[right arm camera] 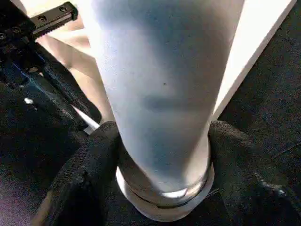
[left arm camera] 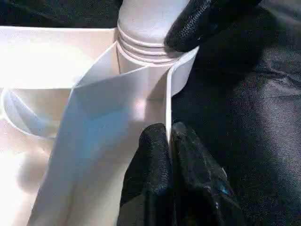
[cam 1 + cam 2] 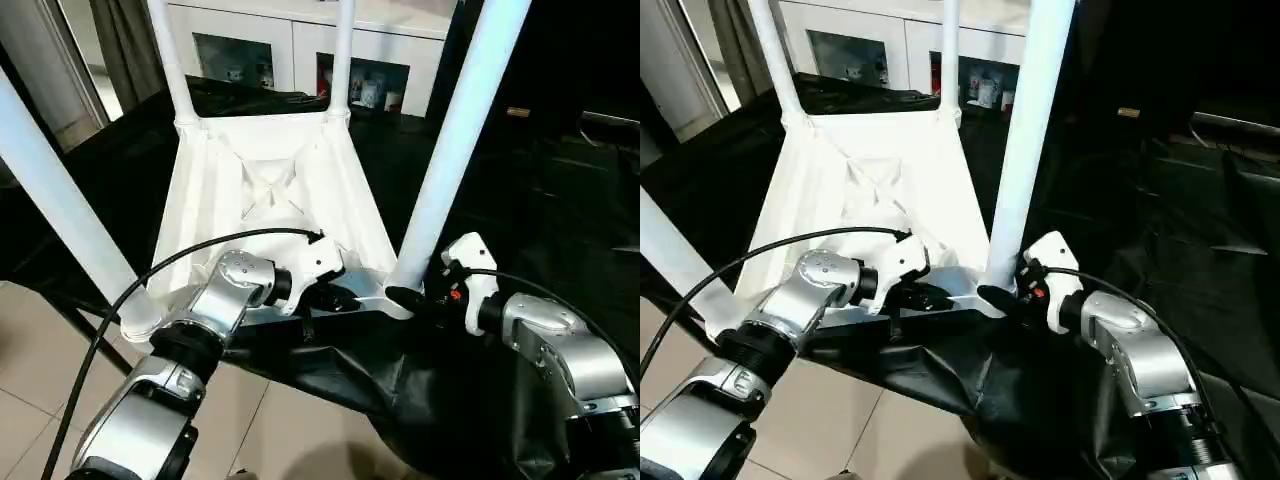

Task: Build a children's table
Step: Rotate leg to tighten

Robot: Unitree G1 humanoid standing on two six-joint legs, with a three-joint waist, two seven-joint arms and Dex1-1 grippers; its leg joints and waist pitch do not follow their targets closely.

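Head cameras look down; wrist cameras sit close, sharing the near-right leg (image 1: 155, 94).

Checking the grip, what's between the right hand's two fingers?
In the right wrist view, the base of a white table leg stands between the right hand's fingers, just above its corner socket.

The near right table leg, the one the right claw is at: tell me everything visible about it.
The near right leg is a long, smooth white plastic-looking tube, widening toward its base. It stands nearly upright, leaning slightly, its ringed base seated in the corner socket of the upside-down tabletop. The right claw straddles it just above the socket, black fingers on both sides. The left claw pinches the tabletop's rim beside that socket.
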